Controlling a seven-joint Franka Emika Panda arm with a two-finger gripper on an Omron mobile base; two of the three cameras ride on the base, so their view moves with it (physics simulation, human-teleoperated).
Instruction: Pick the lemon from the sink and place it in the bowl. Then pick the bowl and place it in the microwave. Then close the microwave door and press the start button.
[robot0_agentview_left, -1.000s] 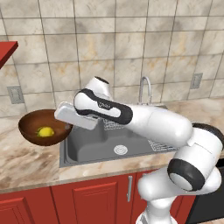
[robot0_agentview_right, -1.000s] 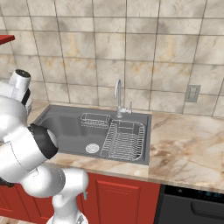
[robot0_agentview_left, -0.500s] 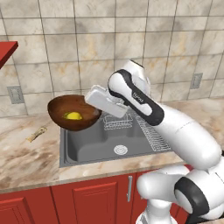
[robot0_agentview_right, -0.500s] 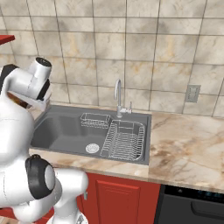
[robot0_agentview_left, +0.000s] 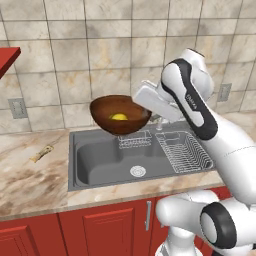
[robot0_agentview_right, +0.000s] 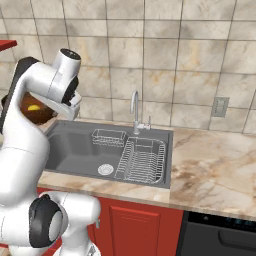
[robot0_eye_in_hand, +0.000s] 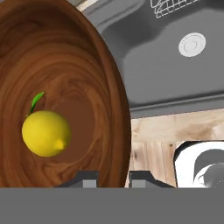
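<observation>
The dark reddish-brown bowl (robot0_agentview_left: 107, 122) hangs in the air above the left part of the sink (robot0_agentview_left: 100, 155), tilted slightly. The yellow lemon (robot0_agentview_left: 119, 117) lies inside it. My gripper (robot0_agentview_left: 142, 111) is shut on the bowl's right rim. In the hand view the bowl (robot0_eye_in_hand: 65, 65) takes up the left side, the lemon (robot0_eye_in_hand: 46, 133) rests on its glossy bottom, and the gripper (robot0_eye_in_hand: 113, 179) has a fingertip on each side of the rim. From the right base view the bowl (robot0_agentview_right: 37, 114) and lemon (robot0_agentview_right: 34, 107) peek out behind my arm. The microwave and its door are out of view.
The sink holds a wire dish rack (robot0_agentview_left: 182, 150), a small wire basket (robot0_agentview_left: 134, 141) and a round drain (robot0_agentview_left: 138, 171); the curved tap (robot0_agentview_right: 135, 107) stands behind it. A small tan item (robot0_agentview_left: 41, 153) lies on the left counter. A red cabinet (robot0_agentview_left: 7, 57) hangs at upper left.
The bowl with the lemon in it has been carried rightward, from beside the sink to above it. The arm has swung right and risen.
</observation>
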